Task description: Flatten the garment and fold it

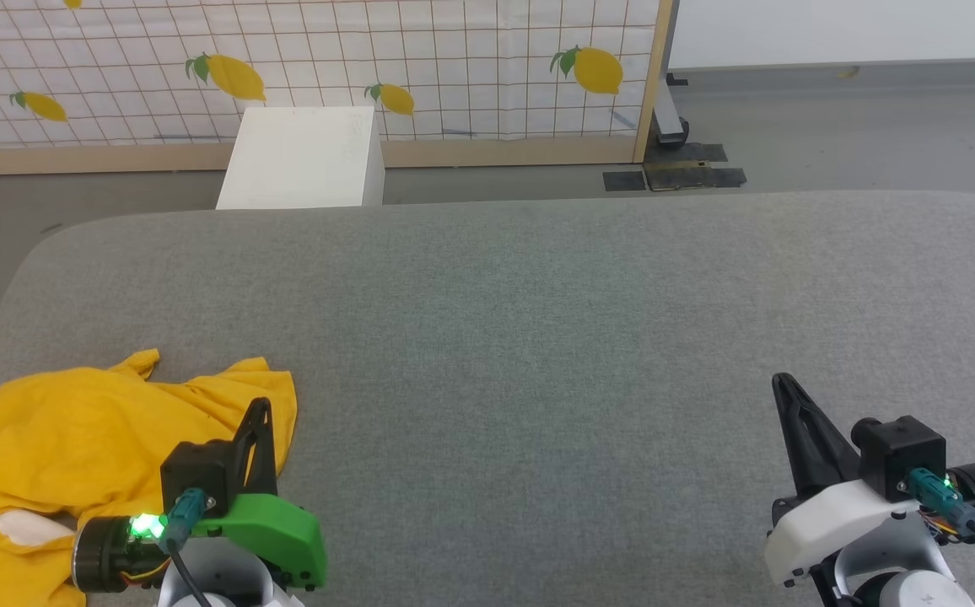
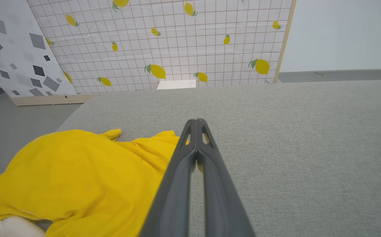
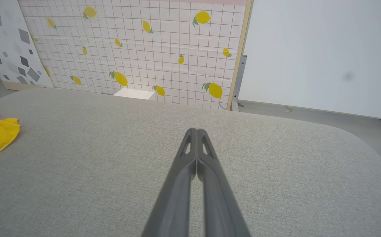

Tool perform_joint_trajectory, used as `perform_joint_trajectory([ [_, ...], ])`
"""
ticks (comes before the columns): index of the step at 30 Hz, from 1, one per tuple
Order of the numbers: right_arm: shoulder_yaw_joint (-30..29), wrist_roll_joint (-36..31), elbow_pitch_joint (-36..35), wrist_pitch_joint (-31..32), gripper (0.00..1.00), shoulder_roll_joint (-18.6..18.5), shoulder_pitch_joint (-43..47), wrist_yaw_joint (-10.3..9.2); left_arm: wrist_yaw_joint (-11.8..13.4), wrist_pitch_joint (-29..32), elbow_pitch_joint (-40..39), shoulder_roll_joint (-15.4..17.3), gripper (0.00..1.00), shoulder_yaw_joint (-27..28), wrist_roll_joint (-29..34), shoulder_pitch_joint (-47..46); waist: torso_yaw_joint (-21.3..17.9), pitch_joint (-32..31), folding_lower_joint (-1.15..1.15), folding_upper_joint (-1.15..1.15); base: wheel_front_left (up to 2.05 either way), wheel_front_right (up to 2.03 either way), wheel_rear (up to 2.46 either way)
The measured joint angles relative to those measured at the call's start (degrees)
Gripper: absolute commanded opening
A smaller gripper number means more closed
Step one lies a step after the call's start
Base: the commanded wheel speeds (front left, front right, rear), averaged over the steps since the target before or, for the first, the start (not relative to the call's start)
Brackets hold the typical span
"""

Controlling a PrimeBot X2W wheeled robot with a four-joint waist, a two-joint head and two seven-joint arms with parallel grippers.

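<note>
2 tools clenched, empty: left tool (image 1: 261, 406) at garment (image 1: 74, 430) edge, right tool (image 1: 783, 381) apart.

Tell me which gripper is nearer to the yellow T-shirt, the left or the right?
Left. The left gripper, jaws shut, is at the edge of the T-shirt. The right gripper, also shut, stands far off across the grey surface, apart from it.

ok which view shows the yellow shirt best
Head view: the garment lies crumpled at the near left of the grey surface, though the frame crops it and the left gripper hides part. Left wrist view has it close, large, cropped. In the right wrist view a corner sits at the left edge.
</note>
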Motion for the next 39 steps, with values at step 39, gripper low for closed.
perform_joint_trajectory([
  [39, 0.0, 0.0, 0.0, 0.0, 0.0, 0.0, 0.0, 0.0, 0.0, 0.0, 0.0, 0.0, 0.0, 0.0, 0.0, 0.0, 0.0, 0.0, 0.0, 0.0, 0.0, 0.0, 0.0],
])
